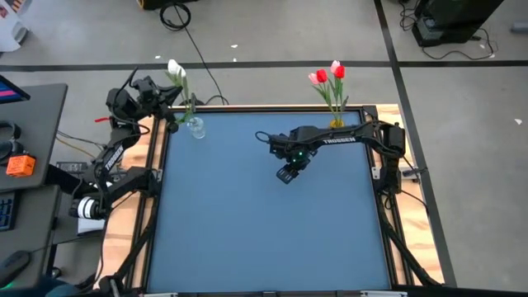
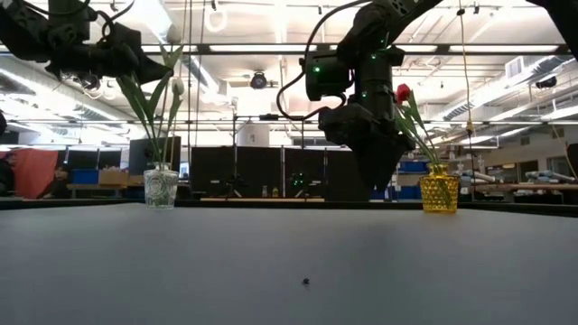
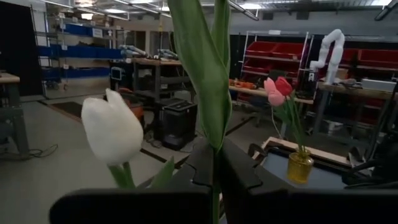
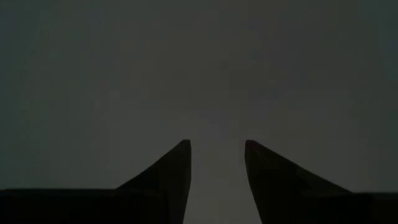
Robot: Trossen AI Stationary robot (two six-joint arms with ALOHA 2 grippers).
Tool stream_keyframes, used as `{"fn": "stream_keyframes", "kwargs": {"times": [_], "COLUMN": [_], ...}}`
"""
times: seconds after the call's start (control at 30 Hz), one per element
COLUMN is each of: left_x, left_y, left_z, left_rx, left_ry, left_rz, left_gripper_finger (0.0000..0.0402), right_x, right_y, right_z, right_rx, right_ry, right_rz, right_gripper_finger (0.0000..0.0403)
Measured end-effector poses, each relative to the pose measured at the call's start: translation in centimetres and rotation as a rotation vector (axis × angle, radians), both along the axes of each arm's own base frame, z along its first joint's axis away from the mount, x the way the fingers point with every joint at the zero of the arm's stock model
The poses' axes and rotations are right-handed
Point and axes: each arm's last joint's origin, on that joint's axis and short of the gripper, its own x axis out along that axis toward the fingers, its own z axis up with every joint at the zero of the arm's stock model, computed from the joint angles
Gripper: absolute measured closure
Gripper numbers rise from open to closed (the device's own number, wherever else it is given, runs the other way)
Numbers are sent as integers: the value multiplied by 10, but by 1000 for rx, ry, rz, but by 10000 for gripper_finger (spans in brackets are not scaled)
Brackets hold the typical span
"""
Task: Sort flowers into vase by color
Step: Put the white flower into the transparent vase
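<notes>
While the left gripper (image 1: 169,115) pinches an upright white tulip (image 1: 175,69) stem above the clear vase (image 1: 195,128), the right gripper (image 1: 286,173) hangs open, empty, mid-counter.

From above we look straight down on the whole matte blue worktop (image 1: 264,223). Our low camera sits at its surface, facing level into the room. Both show the clear glass vase (image 1: 195,127) and the yellow dimpled glass vase (image 2: 439,192). Our left wrist camera looks close past a white tulip (image 3: 112,130) across to that yellow vase. Our right wrist camera faces bare worktop, very near.
</notes>
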Motion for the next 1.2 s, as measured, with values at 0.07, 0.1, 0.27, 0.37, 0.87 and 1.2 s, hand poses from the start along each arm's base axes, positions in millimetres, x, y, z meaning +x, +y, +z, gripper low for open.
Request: {"fn": "stream_keyframes", "kwargs": {"times": [0.07, 0.1, 0.27, 0.37, 0.87, 1.2], "left_x": [0, 0, 0, 0, 10, 11], "left_y": [0, 0, -1, -1, 10, 13], "left_z": [0, 0, 3, 7, -2, -5], "left_rx": [-1, 0, 30, 62, 51, 18], "left_ry": [0, 0, -12, -27, -11, -19], "left_rz": [1, 1, 6, 9, -41, -48], "left_gripper_finger": [390, 390, 390, 390, 390, 390], "right_x": [0, 0, 0, 0, 0, 0], "right_y": [0, -1, -1, 0, 0, 0], "right_z": [0, 0, 0, 0, 0, 0], "right_rx": [0, -1, 2, 7, 28, 32], "right_ry": [0, 0, -1, -2, -5, -3], "right_rz": [2, 2, 2, 2, -7, -23], "right_gripper_finger": [243, 243, 243, 243, 243, 243]}}
